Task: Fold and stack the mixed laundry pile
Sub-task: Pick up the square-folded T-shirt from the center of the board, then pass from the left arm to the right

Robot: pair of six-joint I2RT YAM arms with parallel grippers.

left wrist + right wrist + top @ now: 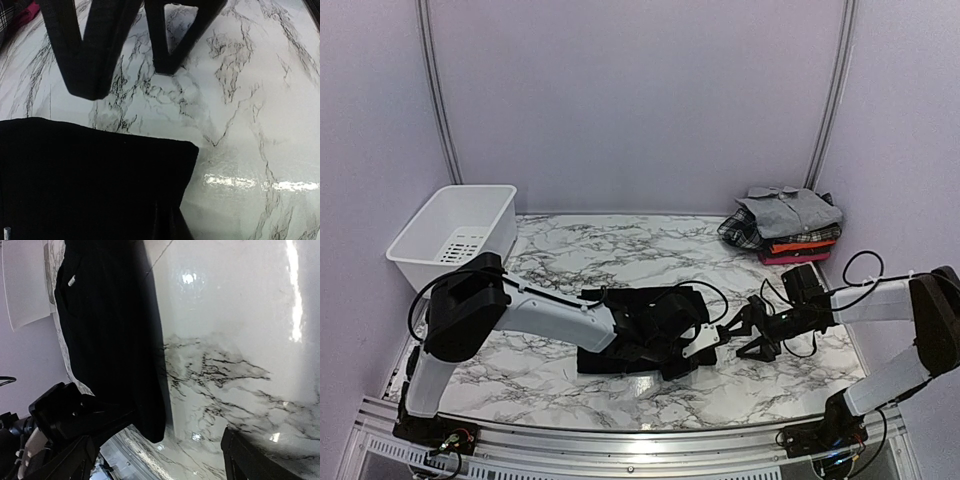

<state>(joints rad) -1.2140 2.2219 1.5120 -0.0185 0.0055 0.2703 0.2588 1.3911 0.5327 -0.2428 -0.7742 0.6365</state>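
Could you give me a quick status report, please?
Left pincer at black cloth's right edge, grip unclear. Right pincer open, beside it, empty. Folded stack back right, basket back left, neither in the way.

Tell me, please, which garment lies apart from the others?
The black cloth, flat and alone in the middle; the grey shirt tops a stack in the far right corner.
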